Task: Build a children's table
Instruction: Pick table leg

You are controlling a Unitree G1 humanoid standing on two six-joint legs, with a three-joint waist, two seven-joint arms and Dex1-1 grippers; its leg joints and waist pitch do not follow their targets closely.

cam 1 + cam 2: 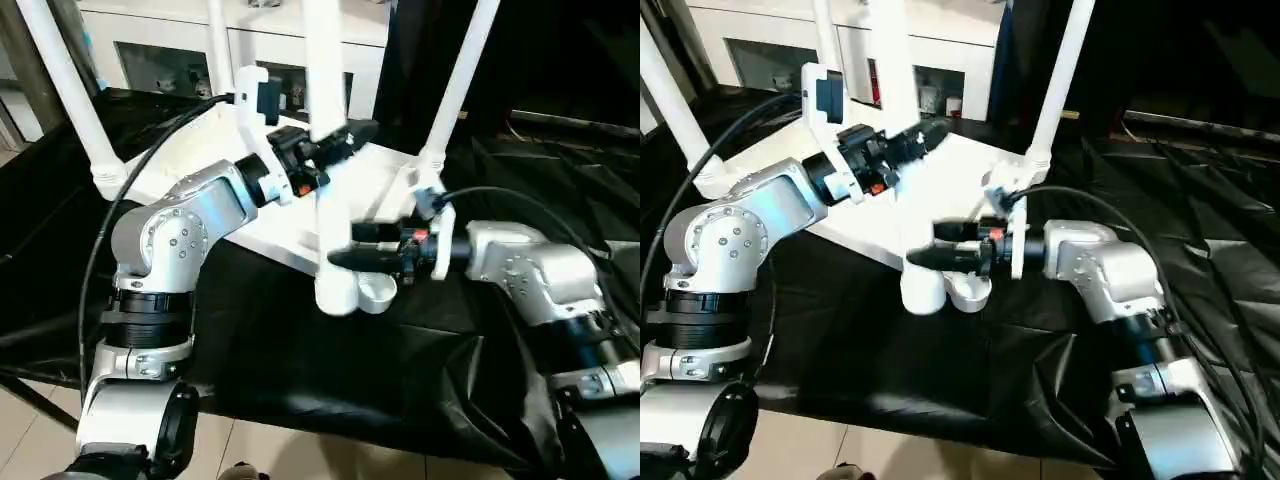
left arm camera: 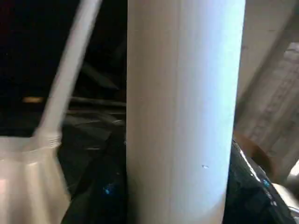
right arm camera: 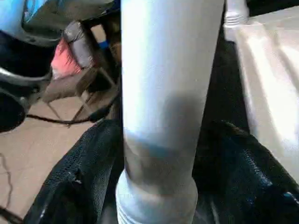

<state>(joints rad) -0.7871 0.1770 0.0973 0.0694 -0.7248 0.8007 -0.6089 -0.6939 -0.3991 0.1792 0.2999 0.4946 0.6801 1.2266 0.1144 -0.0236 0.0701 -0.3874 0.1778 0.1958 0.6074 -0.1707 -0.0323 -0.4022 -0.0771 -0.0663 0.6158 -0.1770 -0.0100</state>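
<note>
nearest to you, your two silver forearms are reaching in over the black cloth (image 1: 330, 370) that is covering the table. your right gripper (image 1: 345, 247) is lying level at the near edge of the upturned white tabletop (image 1: 380, 175), its black jaws pointing toward the fourth leg (image 1: 330, 150) low down, just above the leg's foot. the right wrist view is showing that leg rising between the jaws, but you cannot tell whether they are pressing on it or standing a little apart from it.

the fourth leg is standing nearly upright at the near edge of the tabletop, its lower end (image 1: 336, 290) just beside the open round corner socket (image 1: 376, 293) rather than in it.

a little farther in, your left gripper (image 1: 345, 140) is meeting the same leg higher up, and its jaws are clamping the leg at a middling width.

beyond that, the tabletop is lying underside up on the cloth, and three more legs are standing in its other corners: one at the left (image 1: 70, 85), one at the back (image 1: 220, 45), one at the right (image 1: 460, 80).

farthest off, a white glass-doored cabinet (image 1: 150, 45) is standing behind the table.
</note>
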